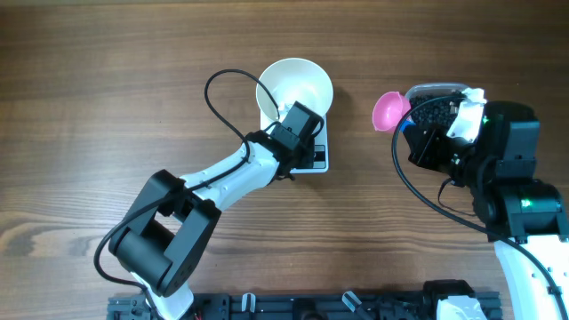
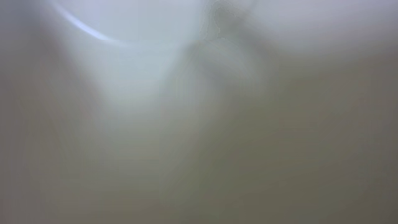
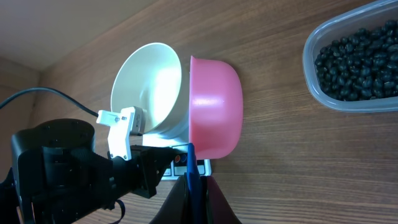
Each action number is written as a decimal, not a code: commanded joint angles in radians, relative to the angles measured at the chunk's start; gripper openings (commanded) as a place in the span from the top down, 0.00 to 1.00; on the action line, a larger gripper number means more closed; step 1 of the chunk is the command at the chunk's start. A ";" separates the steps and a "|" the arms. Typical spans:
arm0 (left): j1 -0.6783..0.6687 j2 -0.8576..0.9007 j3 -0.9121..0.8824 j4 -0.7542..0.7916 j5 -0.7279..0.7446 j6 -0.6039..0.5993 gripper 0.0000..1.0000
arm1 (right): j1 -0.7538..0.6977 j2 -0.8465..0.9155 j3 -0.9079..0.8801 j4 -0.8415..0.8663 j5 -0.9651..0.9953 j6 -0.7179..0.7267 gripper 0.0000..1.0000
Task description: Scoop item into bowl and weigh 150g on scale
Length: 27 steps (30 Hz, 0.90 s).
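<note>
Scoop held between bowl and tub

The right gripper [image 3: 191, 182] was clenched on the blue handle of the pink scoop [image 3: 214, 106], which hung at 3 o'clock of the white bowl [image 1: 295, 82]. The bowl sat on the scale [image 1: 318, 158]. The left gripper [image 1: 298, 122] was closed at the scale's button panel. The beads [image 3: 357, 59] lay in the clear tub [image 3: 309, 59], at 3 o'clock of the scoop.
</note>
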<state>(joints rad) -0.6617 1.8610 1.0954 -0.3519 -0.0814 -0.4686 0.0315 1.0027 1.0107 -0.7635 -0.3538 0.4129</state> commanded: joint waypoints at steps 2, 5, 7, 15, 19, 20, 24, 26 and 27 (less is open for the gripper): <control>0.005 0.023 -0.030 -0.011 0.011 0.023 0.96 | -0.003 0.003 0.019 0.000 0.018 -0.021 0.96; 0.005 -0.034 -0.030 -0.026 0.069 0.073 0.96 | -0.003 0.004 0.019 0.000 0.018 -0.021 0.96; 0.005 -0.074 -0.030 -0.032 0.069 0.073 0.96 | -0.003 0.004 0.019 0.002 0.018 -0.021 0.96; 0.005 -0.109 -0.032 -0.032 0.068 0.073 0.96 | -0.003 0.004 0.019 0.003 0.018 -0.021 0.96; 0.005 -0.081 -0.032 -0.022 0.065 0.073 0.96 | -0.003 0.004 0.019 0.004 0.018 -0.021 0.96; 0.005 -0.073 -0.032 -0.021 0.065 0.073 0.96 | -0.003 0.004 0.019 0.005 0.018 -0.021 0.96; 0.005 -0.026 -0.032 -0.004 0.065 0.073 0.96 | -0.003 0.004 0.019 0.006 0.018 -0.021 0.96; 0.005 -0.016 -0.032 0.005 0.064 0.073 0.96 | -0.003 0.004 0.019 0.006 0.018 -0.021 0.96; 0.005 -0.015 -0.032 0.009 0.065 0.073 0.96 | -0.003 0.004 0.019 0.006 0.018 -0.021 0.96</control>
<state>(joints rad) -0.6605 1.8229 1.0702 -0.3576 -0.0242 -0.4187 0.0315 1.0027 1.0107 -0.7628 -0.3538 0.4129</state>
